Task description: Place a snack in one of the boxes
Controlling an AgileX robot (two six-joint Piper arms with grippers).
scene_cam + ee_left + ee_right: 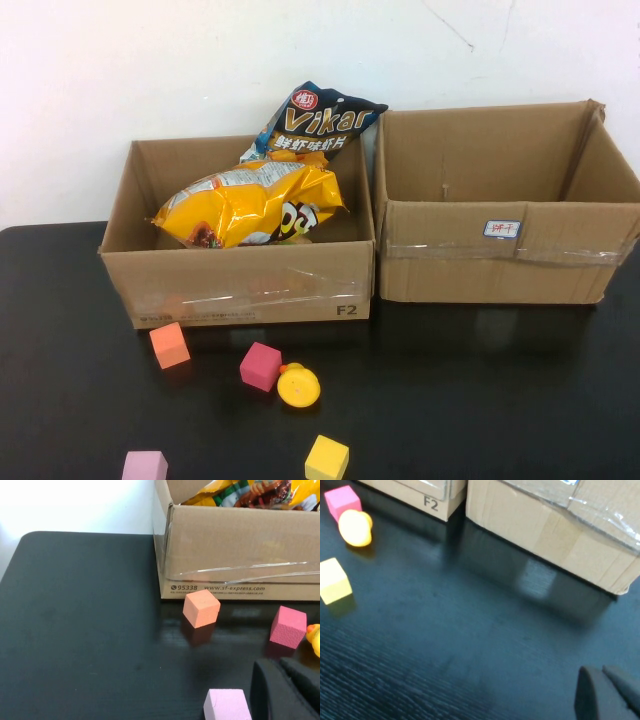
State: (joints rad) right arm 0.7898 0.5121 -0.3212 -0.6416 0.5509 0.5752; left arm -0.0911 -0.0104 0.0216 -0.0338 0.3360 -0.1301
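Two snack bags lie in the left cardboard box (pixel 240 290): a yellow bag (pixel 250 205) on top and a dark Vikar bag (pixel 318 122) leaning on the back wall. The yellow bag also shows in the left wrist view (pixel 250 492). The right cardboard box (pixel 500 265) looks empty. Neither gripper shows in the high view. My left gripper (pixel 279 667) is shut and empty, well above the table next to a lilac cube (pixel 227 706). My right gripper (pixel 601 672) is shut and empty over bare table in front of the right box (pixel 555 535).
Small toys lie on the black table in front of the left box: an orange cube (pixel 170 344), a magenta cube (pixel 260 366), a yellow duck (pixel 298 386), a yellow cube (pixel 327 459) and the lilac cube (pixel 145 466). A white wall stands behind.
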